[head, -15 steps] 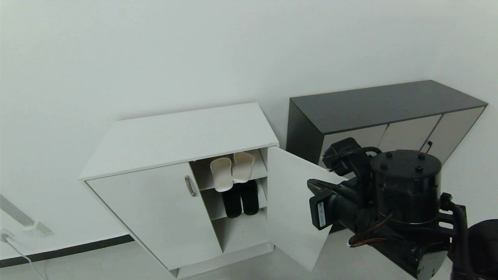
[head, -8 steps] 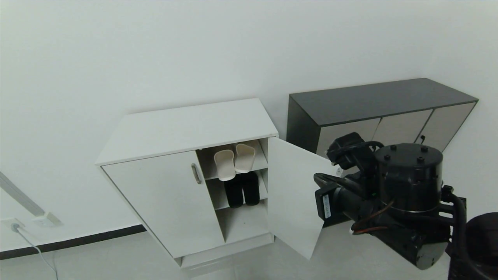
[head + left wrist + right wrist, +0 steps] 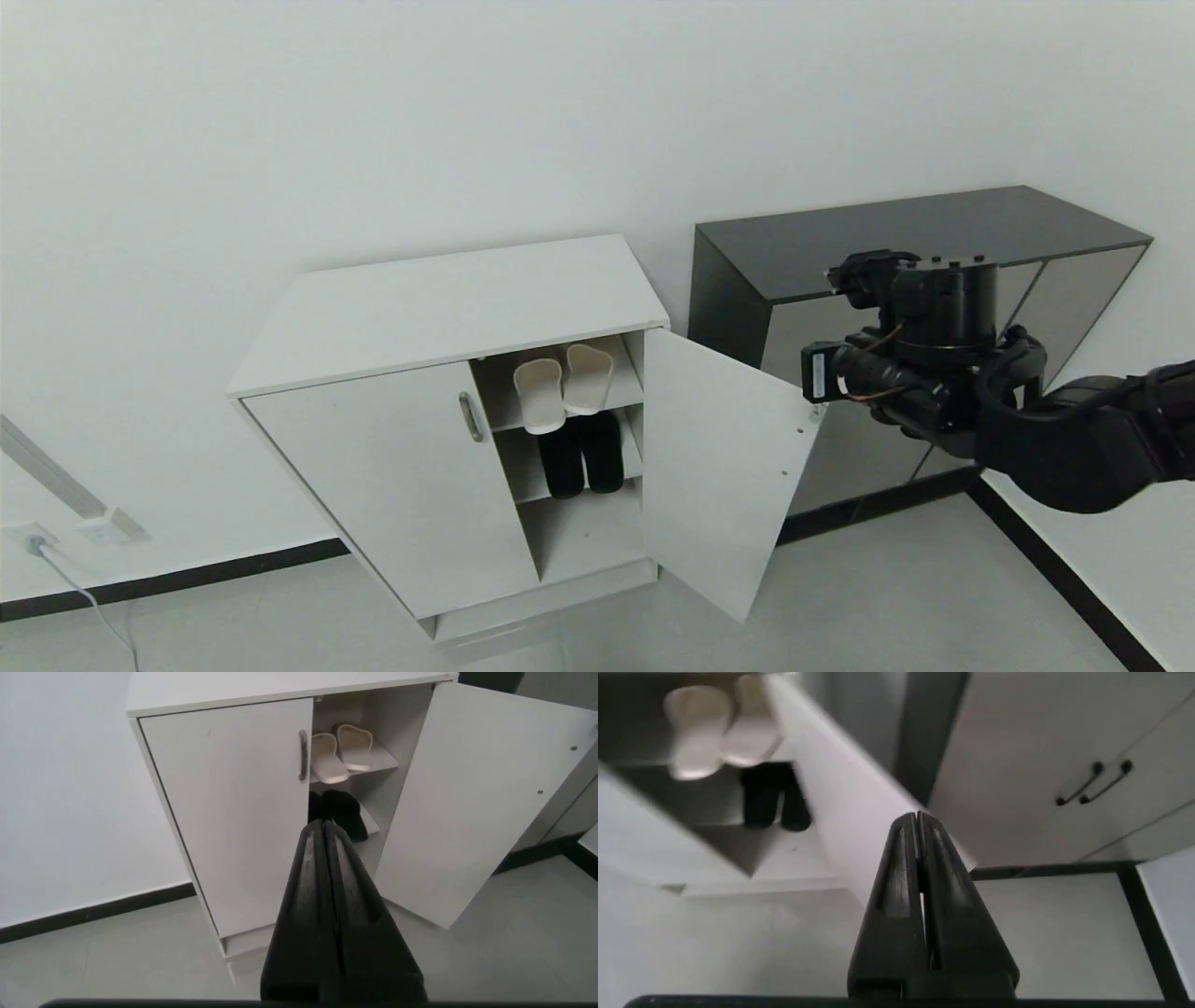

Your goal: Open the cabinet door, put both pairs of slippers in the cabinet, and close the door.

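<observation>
The left claw (image 3: pixel 324 826) hangs in front of the cabinet (image 3: pixel 448 308), its fingers pressed together on nothing; the cabinet's left door (image 3: pixel 373 485) is shut as it was a second ago; in the open half the cream slippers (image 3: pixel 560 392) lie on the top shelf with the black slippers (image 3: pixel 583 462) on the shelf below, neither pair shifted, so the loading looks finished; the right door (image 3: pixel 719 467) stands swung out at much the same angle as before; what has changed is the right arm (image 3: pixel 1074 448), which has moved level out of the foreground and stretched out, so its wrist now sits just beside the door's free upper corner, in front of the dark sideboard (image 3: pixel 915 233); the right claw (image 3: pixel 918 821) is closed and empty, fingers touching; I judge this as lining up to push the door shut from its outer face, the one step left; the earlier slide of the whole scene was the camera, not the furniture.
</observation>
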Motion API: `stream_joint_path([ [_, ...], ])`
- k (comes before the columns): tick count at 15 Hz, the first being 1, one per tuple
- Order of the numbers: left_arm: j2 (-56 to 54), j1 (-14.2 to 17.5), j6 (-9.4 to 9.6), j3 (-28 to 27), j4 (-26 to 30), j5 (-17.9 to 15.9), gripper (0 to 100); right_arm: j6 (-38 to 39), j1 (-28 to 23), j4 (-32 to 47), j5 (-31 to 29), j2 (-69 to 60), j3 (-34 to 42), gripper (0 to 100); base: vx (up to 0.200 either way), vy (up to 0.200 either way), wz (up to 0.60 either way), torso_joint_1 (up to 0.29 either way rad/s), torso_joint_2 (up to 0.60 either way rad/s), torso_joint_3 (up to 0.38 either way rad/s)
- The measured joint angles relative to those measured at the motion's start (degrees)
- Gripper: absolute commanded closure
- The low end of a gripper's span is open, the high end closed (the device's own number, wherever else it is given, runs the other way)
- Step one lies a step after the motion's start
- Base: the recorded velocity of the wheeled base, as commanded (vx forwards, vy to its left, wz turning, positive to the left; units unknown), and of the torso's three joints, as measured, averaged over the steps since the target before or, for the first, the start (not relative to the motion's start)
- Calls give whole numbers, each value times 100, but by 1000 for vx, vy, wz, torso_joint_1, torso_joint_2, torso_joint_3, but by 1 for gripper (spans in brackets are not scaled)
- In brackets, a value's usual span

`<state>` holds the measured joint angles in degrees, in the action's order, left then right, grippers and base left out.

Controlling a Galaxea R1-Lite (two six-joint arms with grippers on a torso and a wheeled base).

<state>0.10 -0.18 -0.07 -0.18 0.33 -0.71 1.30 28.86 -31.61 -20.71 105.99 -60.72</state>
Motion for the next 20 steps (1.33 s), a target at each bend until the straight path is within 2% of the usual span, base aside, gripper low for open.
stream_joint_path([
  [3,0,0,0,0,2,0,100,88,-364,6,284,527,-499,100,0,0,0,0,0,0],
  [9,0,0,0,0,2,5,100,187,-614,-9,325,1290,-1067,100,0,0,0,0,0,0],
  [20,0,0,-2,0,2,9,100,187,-689,-60,317,1825,-1296,100,0,0,0,0,0,0],
])
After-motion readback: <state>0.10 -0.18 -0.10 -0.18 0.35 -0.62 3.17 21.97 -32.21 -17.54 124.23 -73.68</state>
